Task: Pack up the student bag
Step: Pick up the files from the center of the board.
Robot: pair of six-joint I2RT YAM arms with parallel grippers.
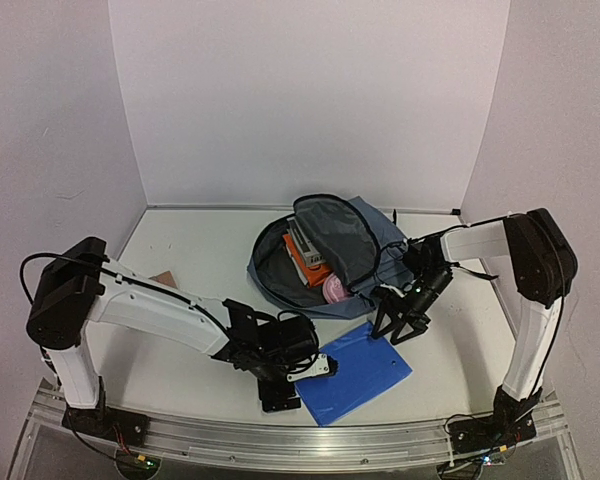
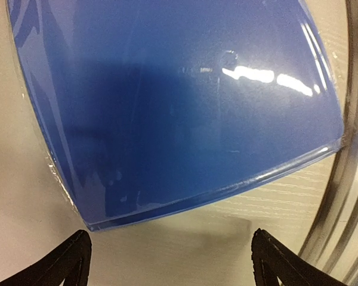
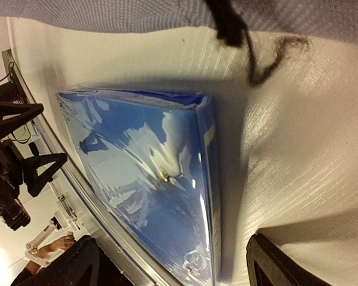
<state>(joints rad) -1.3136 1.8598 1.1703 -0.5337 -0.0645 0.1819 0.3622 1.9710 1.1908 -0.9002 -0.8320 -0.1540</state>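
Observation:
The student bag (image 1: 372, 232), slate-blue, lies open at mid-table with an orange book (image 1: 310, 268) and a pink item (image 1: 336, 290) inside. A flat bright-blue folder (image 1: 365, 372) lies on the table in front of it. My left gripper (image 1: 305, 375) sits at the folder's left edge, open; in the left wrist view the folder (image 2: 179, 107) lies just beyond the empty gap of the left gripper (image 2: 170, 262). My right gripper (image 1: 395, 335) hovers open over the folder's far corner. In the right wrist view the folder (image 3: 149, 179) runs down between the spread fingers of the right gripper (image 3: 173, 265), below the bag's fabric (image 3: 107, 12).
A small brown object (image 1: 163, 277) lies at the left of the table. A metal rail (image 1: 280, 435) runs along the near edge, close to the folder (image 2: 346, 179). A black bag strap (image 3: 232, 30) trails onto the table near my right gripper. White walls enclose the table.

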